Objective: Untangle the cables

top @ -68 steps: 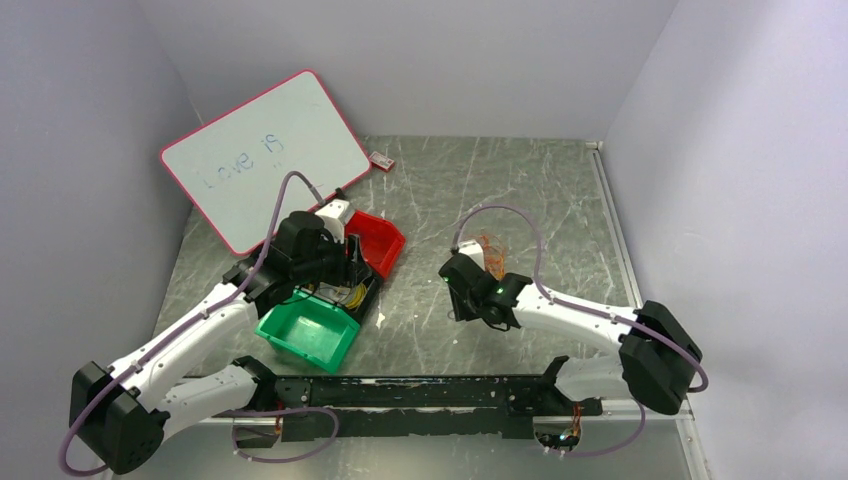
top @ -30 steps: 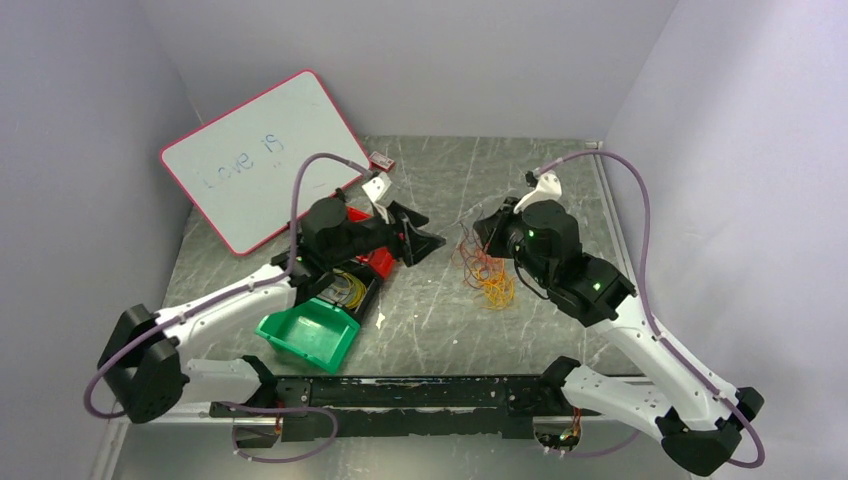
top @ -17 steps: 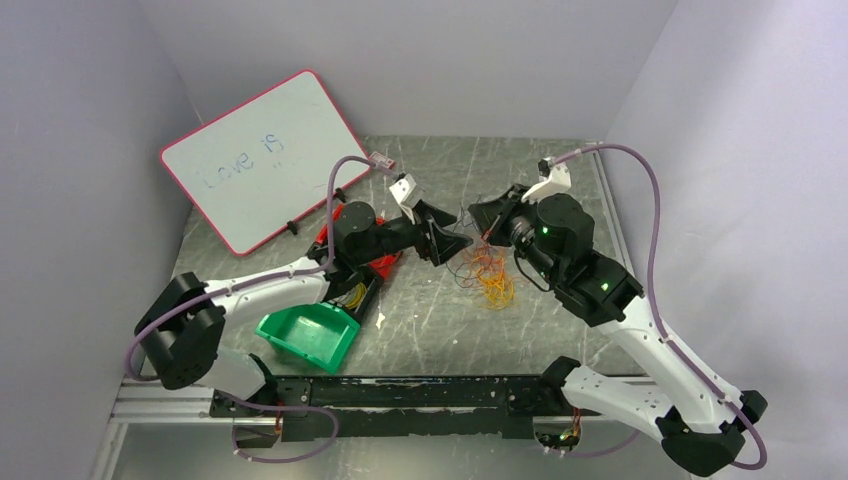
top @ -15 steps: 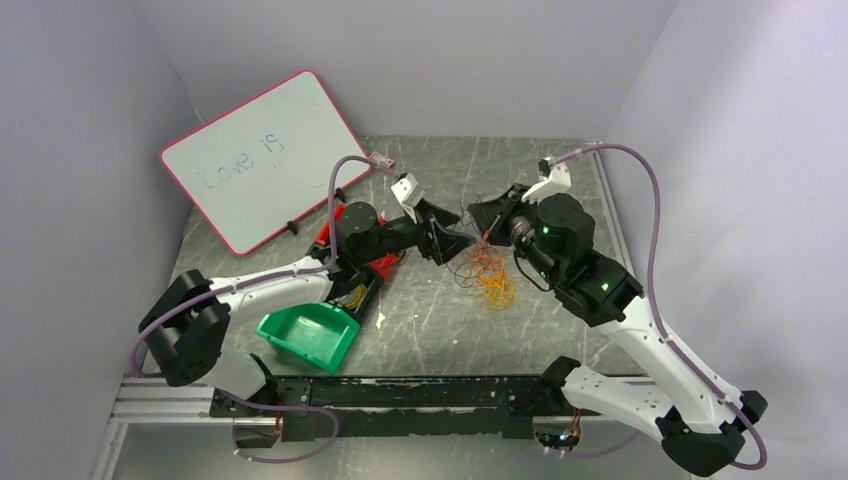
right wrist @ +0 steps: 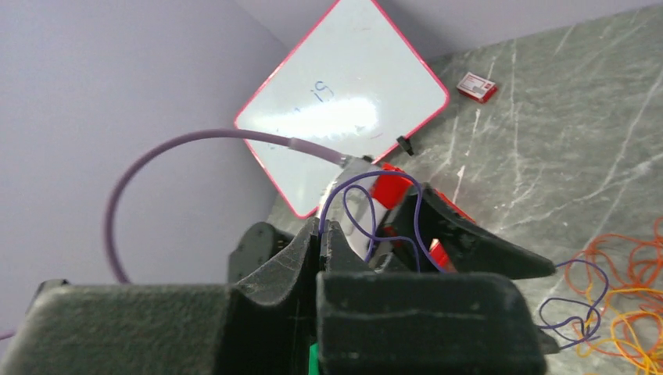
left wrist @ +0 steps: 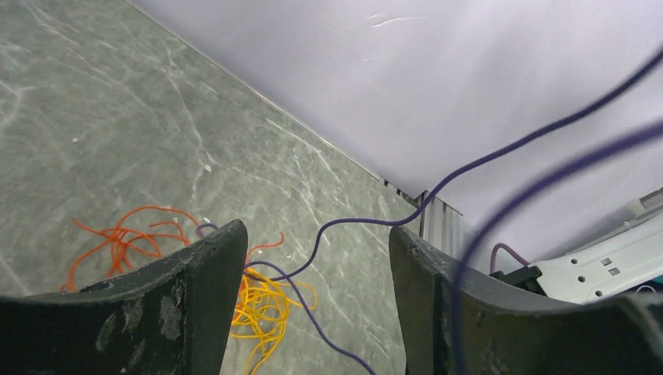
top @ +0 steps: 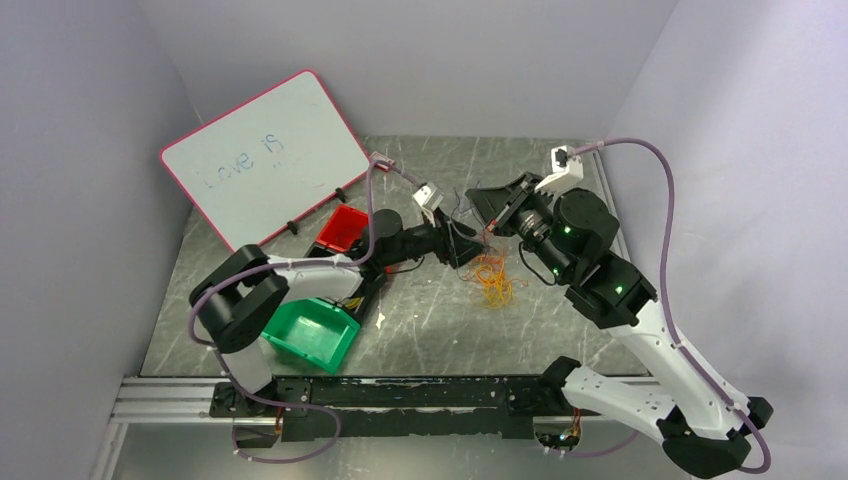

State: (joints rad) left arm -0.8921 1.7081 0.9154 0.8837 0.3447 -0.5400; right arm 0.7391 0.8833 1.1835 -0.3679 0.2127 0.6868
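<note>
The cables (top: pixel 490 278) lie as a tangle of orange and yellow loops at mid table. They also show in the left wrist view, orange (left wrist: pixel 117 238) and yellow (left wrist: pixel 262 308). My right gripper (top: pixel 478 198) is raised above the tangle and is shut on a thin purple cable (right wrist: pixel 367 176), pinched at the fingertips (right wrist: pixel 320 226). The purple cable hangs down to the tangle. My left gripper (top: pixel 470 248) is open just left of the tangle. The purple cable (left wrist: pixel 344 223) runs through the gap between its fingers (left wrist: pixel 195 297) without being held.
A whiteboard (top: pixel 265 160) leans at the back left. A red bin (top: pixel 340 228) and a green bin (top: pixel 310 335) stand under the left arm. A small red and white item (right wrist: pixel 475 87) lies near the back wall.
My left arm has stretched right from the bins to the tangle, jaws open. My right gripper has risen and drawn back, lifting the purple cable up out of the tangle.
</note>
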